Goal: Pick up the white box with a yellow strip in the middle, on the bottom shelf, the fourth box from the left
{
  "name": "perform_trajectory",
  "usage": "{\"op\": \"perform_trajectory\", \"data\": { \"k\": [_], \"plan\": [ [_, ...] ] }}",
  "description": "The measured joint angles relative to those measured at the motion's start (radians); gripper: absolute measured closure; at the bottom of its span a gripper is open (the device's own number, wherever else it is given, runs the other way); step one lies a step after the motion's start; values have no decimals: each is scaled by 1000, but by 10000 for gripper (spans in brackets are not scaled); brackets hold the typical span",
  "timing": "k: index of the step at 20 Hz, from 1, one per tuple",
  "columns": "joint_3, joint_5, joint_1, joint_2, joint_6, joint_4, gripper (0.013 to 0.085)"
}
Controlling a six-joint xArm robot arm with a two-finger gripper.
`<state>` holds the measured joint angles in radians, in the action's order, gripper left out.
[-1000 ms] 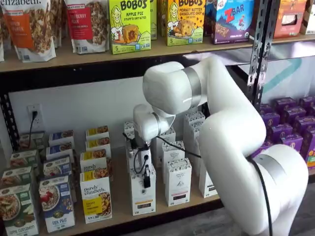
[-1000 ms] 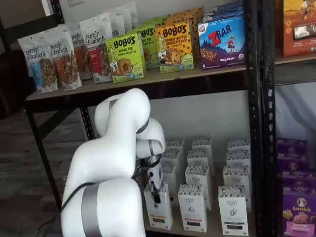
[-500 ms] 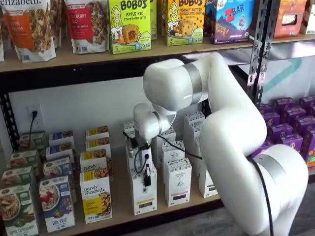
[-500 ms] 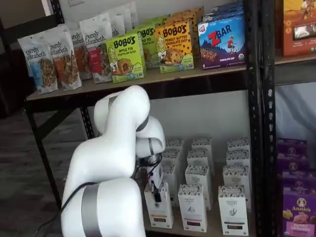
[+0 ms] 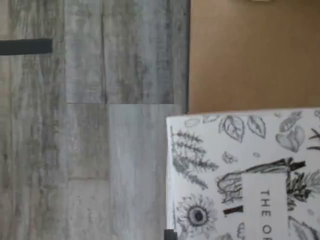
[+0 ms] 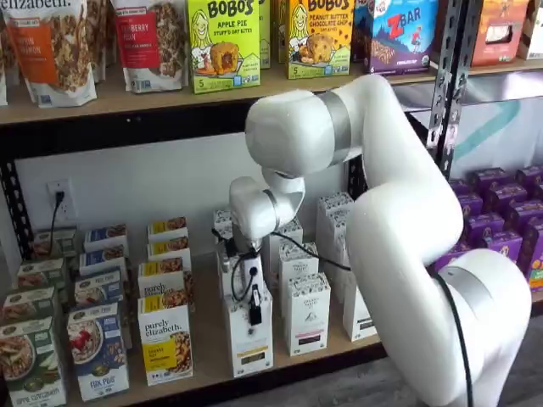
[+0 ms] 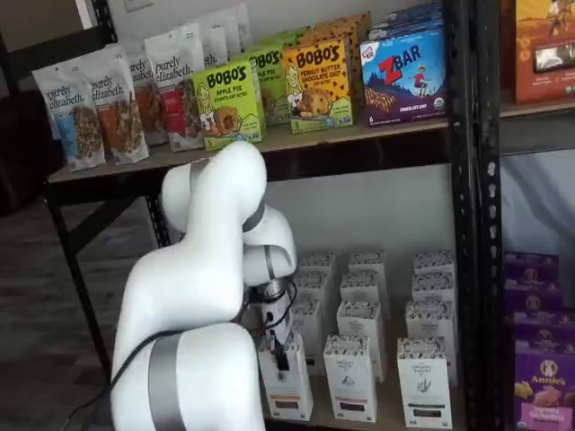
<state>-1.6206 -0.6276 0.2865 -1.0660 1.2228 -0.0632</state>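
The white box is a tall narrow carton at the front of the bottom shelf; it also shows in a shelf view. My gripper hangs over its top, with a black finger down its front face, shut on it. In a shelf view the gripper is seen the same way, below the white arm. The wrist view shows the box's speckled leaf-patterned top reaching past the wooden board over the grey floor.
Like white cartons stand in rows right of the held box. A yellow-and-white "purely elizabeth" box stands to its left. Purple boxes fill the right bay behind a black upright. The higher board carries bags and boxes.
The arm's elbow has risen and swung back. The gripper and the white box have shifted a little forward, toward the shelf's front edge.
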Motion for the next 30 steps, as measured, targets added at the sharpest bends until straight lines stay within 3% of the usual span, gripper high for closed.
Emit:
{"op": "perform_trajectory", "data": {
  "k": [7,15,24,30],
  "plan": [
    [161,56,20,104,-52,-36,490],
    [359,98,23,243,-78,-58,490],
    [564,153,17,396,-134,-124,490],
    [647,168,20,481,-116,-102,490]
  ]
}}
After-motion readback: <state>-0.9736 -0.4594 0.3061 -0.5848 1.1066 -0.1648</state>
